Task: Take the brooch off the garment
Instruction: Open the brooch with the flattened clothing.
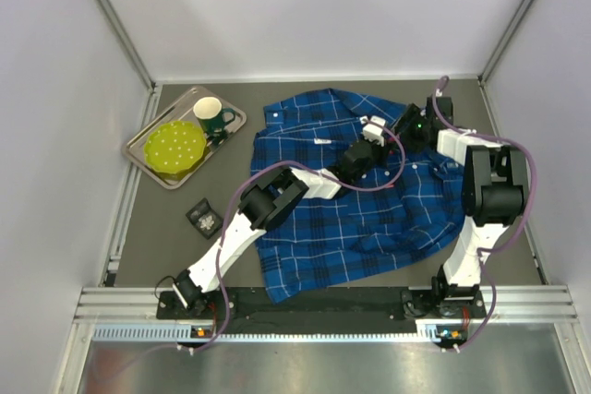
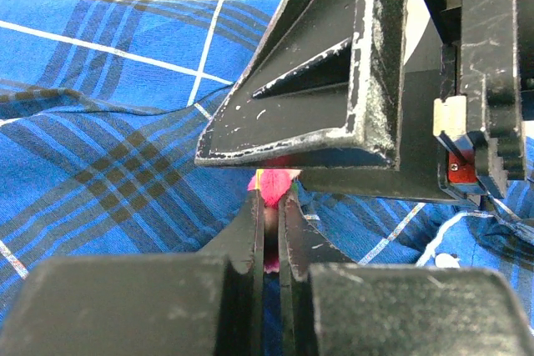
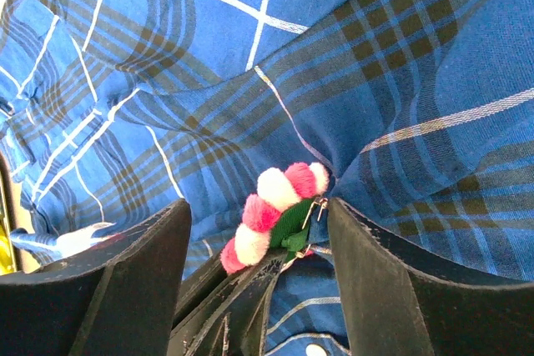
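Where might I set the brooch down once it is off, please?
Bare table lies left of the shirt, in front of the tray and around the small black box. The shirt's middle is crowded: the left tool and right tool meet at the brooch.

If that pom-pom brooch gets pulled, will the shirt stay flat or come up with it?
Likely comes up: the shirt lies in soft folds, so it looks floppy. The brooch looks pinned through it, so cloth should tent, not slide.
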`<state>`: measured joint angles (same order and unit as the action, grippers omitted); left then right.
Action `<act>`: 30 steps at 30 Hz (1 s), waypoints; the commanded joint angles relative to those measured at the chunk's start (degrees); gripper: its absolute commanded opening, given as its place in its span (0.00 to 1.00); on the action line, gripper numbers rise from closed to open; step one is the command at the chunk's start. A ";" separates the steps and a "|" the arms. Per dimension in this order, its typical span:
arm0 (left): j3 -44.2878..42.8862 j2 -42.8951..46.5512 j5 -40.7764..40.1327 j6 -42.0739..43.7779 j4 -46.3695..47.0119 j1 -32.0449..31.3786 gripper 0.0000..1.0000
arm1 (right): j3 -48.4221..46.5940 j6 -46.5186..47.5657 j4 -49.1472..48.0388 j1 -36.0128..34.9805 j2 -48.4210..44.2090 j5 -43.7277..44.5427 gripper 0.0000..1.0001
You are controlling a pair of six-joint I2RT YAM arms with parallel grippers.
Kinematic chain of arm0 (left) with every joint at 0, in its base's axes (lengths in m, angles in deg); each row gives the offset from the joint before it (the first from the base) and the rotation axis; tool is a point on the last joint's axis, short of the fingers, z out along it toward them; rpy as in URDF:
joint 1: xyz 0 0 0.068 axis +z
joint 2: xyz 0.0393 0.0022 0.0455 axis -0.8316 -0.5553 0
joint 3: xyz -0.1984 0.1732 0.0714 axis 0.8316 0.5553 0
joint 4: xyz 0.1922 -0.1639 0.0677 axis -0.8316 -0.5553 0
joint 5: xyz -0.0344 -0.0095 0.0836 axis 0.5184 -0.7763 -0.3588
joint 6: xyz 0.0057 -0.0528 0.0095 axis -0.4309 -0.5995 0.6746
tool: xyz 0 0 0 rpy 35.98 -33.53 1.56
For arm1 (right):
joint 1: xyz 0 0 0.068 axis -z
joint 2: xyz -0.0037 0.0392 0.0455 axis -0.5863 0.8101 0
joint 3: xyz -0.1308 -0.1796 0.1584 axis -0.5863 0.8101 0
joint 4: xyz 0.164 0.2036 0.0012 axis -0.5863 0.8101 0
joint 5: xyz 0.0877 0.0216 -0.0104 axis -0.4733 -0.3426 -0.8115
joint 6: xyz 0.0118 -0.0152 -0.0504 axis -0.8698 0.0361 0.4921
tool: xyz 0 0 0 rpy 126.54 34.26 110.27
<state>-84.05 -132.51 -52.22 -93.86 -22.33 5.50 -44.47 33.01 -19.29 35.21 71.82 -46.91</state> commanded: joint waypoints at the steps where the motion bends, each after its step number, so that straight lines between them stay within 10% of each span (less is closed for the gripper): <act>1: -0.66 2.83 1.19 -0.36 2.18 -0.21 0.00 | -1.49 -2.25 0.88 -0.19 -0.22 0.04 0.66; 30: -0.75 2.74 6.73 5.26 -0.89 -1.62 0.00 | -5.53 -0.76 5.28 -1.42 0.56 -0.83 0.42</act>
<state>-84.05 -132.51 -50.40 -89.46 -22.39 5.22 -46.52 31.77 -13.44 34.79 72.04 -44.66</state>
